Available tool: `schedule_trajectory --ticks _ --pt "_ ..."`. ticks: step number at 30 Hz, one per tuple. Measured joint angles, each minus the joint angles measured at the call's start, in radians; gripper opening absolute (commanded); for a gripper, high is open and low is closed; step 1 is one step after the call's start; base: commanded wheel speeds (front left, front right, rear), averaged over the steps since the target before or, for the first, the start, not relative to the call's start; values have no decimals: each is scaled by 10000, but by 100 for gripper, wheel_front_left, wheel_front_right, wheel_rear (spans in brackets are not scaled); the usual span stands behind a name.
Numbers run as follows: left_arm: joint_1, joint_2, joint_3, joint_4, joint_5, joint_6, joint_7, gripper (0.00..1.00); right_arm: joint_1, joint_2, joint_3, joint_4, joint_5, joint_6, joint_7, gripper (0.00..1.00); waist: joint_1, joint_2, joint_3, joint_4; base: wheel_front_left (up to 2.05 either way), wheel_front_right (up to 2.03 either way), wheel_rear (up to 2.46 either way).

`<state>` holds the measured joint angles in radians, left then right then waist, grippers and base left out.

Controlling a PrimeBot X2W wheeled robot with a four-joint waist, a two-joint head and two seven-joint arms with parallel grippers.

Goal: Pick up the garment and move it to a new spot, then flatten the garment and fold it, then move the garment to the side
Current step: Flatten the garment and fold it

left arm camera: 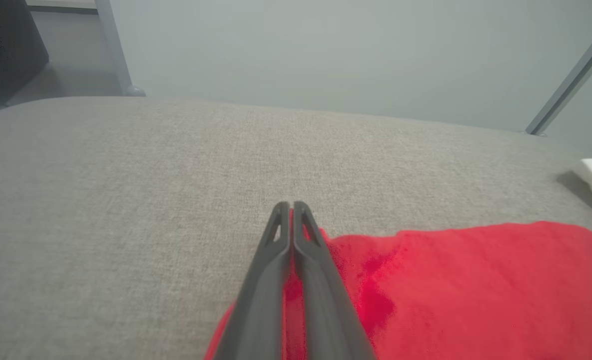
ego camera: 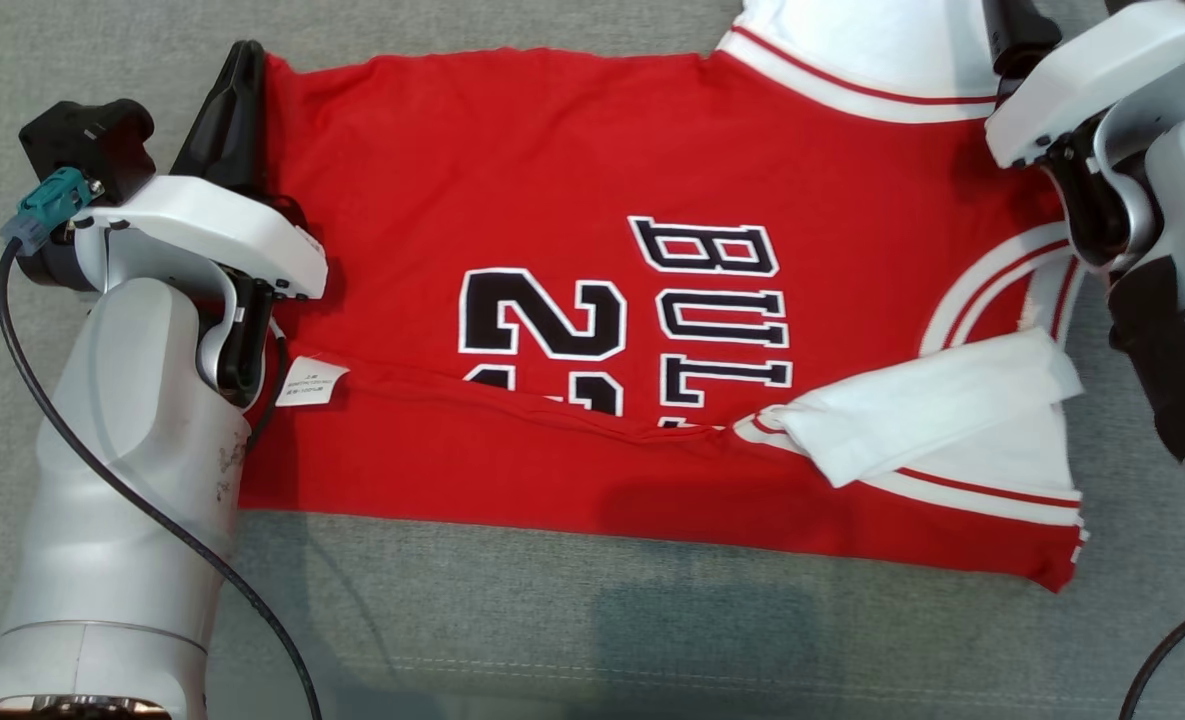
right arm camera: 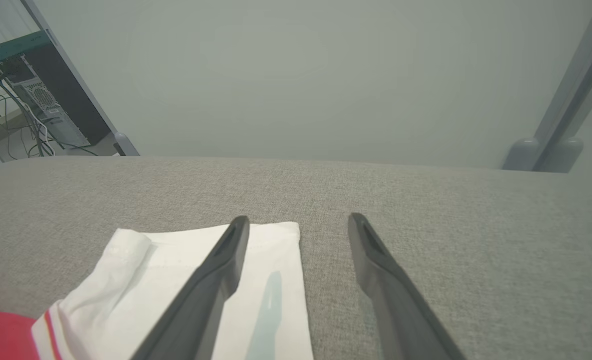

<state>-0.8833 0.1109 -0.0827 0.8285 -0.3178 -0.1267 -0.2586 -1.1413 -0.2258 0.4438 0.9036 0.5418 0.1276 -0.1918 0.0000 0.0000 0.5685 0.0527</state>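
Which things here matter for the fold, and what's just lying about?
Job:
- jersey
- left gripper, shut on the jersey's edge
- right gripper, open at the white sleeve
- grey pad underneath

Lying about:
- computer tower
- cables
- frame post

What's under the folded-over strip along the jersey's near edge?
More jersey: the number and lettering run under the strip, their covered parts hidden. A white tag sticks out at its left end.

Jersey smooth matt cloth; table cover coarse grey weave; left hand matt blk plastic
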Motion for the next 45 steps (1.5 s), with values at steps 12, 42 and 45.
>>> schedule_trajectory --ticks 12,42,45 --pt "-8 -255 -391 -709 -31 0 -2 0 -1468 -157 504 1818 949 0 1072 100 -1 0 490 840 0 0 0" --pt "1031 240 -40 -702 -546 0 0 0 -361 -1618 3425 -1168 4086 0 -33 0 0 0 -525 275 0 0 0" --pt "1261 399 59 -656 -548 0 0 0 -52 -2019 3837 -1898 4564 0 -128 0 0 0 -741 156 0 0 0"
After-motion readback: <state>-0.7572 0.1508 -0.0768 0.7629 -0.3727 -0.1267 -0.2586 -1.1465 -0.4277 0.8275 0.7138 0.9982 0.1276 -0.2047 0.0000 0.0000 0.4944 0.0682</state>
